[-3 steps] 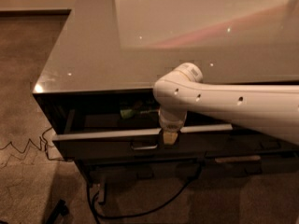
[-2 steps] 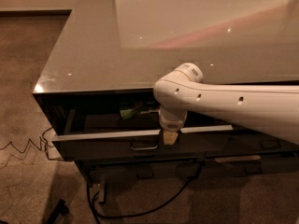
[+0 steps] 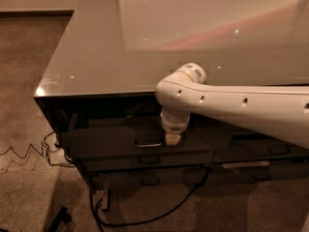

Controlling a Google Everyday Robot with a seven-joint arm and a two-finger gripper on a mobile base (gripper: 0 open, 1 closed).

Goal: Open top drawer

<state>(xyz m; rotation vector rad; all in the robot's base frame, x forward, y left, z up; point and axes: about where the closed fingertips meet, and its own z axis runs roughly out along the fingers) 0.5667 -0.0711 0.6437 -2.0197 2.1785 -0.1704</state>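
The top drawer (image 3: 106, 143) has a dark glossy front and sits just under the glossy tabletop (image 3: 111, 57). It stands pulled out a little, with a dark gap behind its front. Its small metal loop handle (image 3: 148, 143) is at the centre of the front. My gripper (image 3: 172, 139) hangs from the white arm (image 3: 241, 105), pointing down. It sits right beside the handle, on its right, at the drawer's top edge. A greenish item (image 3: 135, 111) shows dimly inside the drawer.
Shallower dark drawers (image 3: 145, 161) lie below the top one, and narrower drawers (image 3: 260, 153) are in the right column. Black cables (image 3: 29, 151) run over the carpet at the left and under the cabinet (image 3: 145, 221). Carpeted floor (image 3: 29, 57) lies to the left.
The arm and gripper stay by the handle, almost unmoved. The drawer's pale top edge, bright before, now looks dark.
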